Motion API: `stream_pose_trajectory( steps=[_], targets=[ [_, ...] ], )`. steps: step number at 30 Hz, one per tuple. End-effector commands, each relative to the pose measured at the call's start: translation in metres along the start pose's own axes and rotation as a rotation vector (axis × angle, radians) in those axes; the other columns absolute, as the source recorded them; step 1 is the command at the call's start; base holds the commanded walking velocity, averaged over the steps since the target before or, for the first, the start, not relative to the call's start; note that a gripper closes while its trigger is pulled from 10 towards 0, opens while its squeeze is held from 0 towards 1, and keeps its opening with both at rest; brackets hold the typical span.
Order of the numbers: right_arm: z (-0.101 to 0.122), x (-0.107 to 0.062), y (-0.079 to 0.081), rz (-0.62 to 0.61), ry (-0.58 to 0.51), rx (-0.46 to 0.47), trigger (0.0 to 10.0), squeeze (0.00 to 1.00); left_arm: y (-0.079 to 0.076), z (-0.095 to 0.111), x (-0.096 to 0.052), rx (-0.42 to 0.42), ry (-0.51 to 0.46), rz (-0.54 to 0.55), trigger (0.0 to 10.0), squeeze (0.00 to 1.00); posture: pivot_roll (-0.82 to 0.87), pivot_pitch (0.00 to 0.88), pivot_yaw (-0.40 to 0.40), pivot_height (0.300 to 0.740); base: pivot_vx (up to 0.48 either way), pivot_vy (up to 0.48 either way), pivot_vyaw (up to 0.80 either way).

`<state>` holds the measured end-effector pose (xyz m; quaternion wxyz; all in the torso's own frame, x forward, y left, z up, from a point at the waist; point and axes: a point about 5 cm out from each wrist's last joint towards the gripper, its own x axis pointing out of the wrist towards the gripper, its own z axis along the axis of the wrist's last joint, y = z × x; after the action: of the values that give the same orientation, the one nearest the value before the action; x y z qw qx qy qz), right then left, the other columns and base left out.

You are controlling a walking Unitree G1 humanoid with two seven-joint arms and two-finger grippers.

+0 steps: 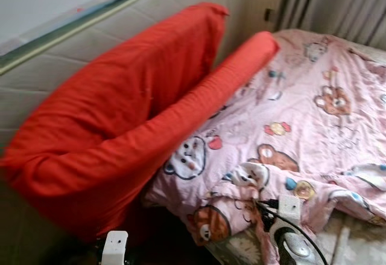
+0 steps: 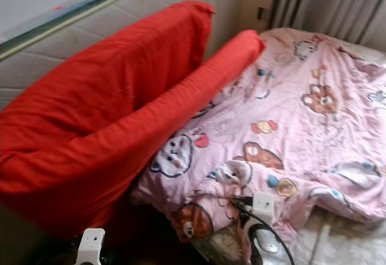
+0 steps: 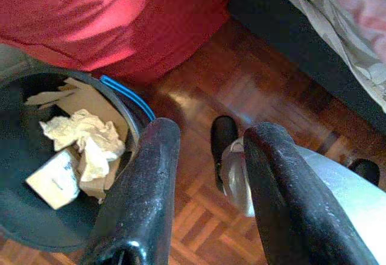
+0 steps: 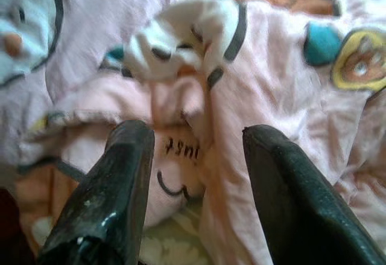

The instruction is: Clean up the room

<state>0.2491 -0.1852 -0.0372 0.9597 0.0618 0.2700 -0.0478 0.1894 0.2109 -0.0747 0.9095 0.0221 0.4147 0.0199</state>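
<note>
You are standing at the corner of the bed [image 1: 356,235] with the tidying only partly done, as far as these views let you judge. The pink cartoon-bear quilt [image 1: 301,120] lies rumpled across the mattress, its near corner bunched and folded over itself at the bed's edge. One red cushion leans against the padded headboard [image 1: 78,47] and slumps over the quilt's side, folded over on itself. None of that looks straightened yet.

Your right pincer [image 4: 196,186] hovers just over the bunched corner of the quilt, its two black fingers [image 4: 114,180] spread apart with fabric between and beneath them but not clamped; it grips nothing. Your left pincer [image 3: 205,180] hangs low beside the bed, also spread and empty, pointing down at the wooden parquet floor [image 3: 241,90].

Just beside that left pincer stands a dark bin [image 3: 36,229] with a blue-edged liner, and in it lie crumpled paper [image 3: 84,138] and a small pale card or box. So some rubbish looks to be already collected.

What is left, by my reading: pulling the quilt flat, setting the cushion in order. The right pincer seems best placed to begin on the quilt corner.
</note>
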Motion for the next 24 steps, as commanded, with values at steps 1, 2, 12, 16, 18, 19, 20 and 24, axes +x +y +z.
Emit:
stream_pose_trajectory(
  steps=[1,2,12,16,18,19,20,24],
  targets=[
    [0.008,0.0,-0.005,-0.006,-0.055,0.009,10.0,0.0,0.0,-0.002,0.0,-0.002,0.012,0.006,10.0,0.0,-0.03,0.106,0.033,0.74,0.0,0.0,0.0],
    [0.013,0.001,-0.006,-0.001,-0.084,0.004,10.0,0.0,0.0,-0.001,0.0,-0.004,0.003,0.005,10.0,0.0,-0.03,0.105,0.032,0.74,0.0,0.0,0.0],
    [0.029,-0.001,0.004,0.032,-0.244,-0.064,10.0,0.0,-0.001,0.037,0.006,-0.041,-0.153,-0.009,10.0,0.0,-0.04,0.086,0.027,0.74,0.0,0.0,0.0],
    [0.026,-0.002,0.006,0.026,-0.242,-0.021,10.0,0.0,-0.006,0.053,0.007,-0.05,-0.22,-0.02,10.0,0.0,-0.04,0.097,0.026,0.74,0.0,0.0,0.0],
    [0.027,-0.002,0.007,0.031,-0.242,-0.022,10.0,0.0,-0.007,0.057,0.007,-0.056,-0.241,-0.024,10.0,0.0,-0.04,0.097,0.026,0.74,0.0,0.0,0.0],
    [0.026,-0.001,0.01,0.042,-0.231,-0.028,10.0,0.0,-0.009,0.061,0.008,-0.064,-0.255,-0.028,10.0,0.0,-0.05,0.104,0.022,0.74,0.0,0.0,0.0],
    [0.025,-0.001,0.011,0.045,-0.217,-0.036,10.0,0.0,-0.01,0.062,0.008,-0.061,-0.261,-0.031,10.0,0.0,-0.05,0.104,0.022,0.736,0.0,0.0,0.0],
    [0.027,0.0,0.013,0.048,-0.218,-0.043,10.0,0.0,-0.01,0.064,0.008,-0.058,-0.268,-0.032,10.0,0.0,-0.04,0.107,0.02,0.716,0.0,0.0,0.0]
  ],
)
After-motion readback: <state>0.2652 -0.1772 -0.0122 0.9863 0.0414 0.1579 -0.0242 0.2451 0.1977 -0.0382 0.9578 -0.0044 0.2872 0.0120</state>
